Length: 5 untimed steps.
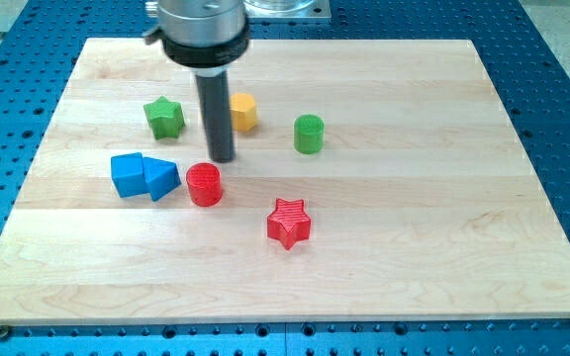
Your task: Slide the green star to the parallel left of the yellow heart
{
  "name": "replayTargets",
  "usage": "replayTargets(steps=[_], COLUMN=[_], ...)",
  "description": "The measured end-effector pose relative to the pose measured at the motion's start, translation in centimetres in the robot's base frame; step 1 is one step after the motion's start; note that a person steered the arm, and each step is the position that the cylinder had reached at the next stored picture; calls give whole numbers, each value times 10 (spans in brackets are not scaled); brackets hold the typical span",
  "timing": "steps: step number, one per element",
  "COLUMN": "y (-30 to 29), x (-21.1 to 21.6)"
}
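The green star [164, 118] lies on the wooden board [414, 247] at the upper left. A yellow block [244, 112] lies to its right, just right of my rod, and its shape is hexagonal. My tip [222, 158] rests on the board between the two and a little lower. It sits right of the green star, just below-left of the yellow block, and just above the red cylinder [204, 185]. It touches none of the blocks that I can see.
A green cylinder [309, 133] lies right of the yellow block. A blue cube [127, 175] and a blue triangular block [161, 179] touch each other below the green star. A red star [288, 222] lies at lower centre.
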<state>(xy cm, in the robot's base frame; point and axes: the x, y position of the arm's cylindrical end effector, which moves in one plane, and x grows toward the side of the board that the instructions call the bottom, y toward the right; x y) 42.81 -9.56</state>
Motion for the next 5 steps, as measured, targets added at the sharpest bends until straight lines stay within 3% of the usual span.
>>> replayTargets(steps=[1, 2, 3, 5], y=[-3, 52, 11, -23], x=[52, 89, 78, -9])
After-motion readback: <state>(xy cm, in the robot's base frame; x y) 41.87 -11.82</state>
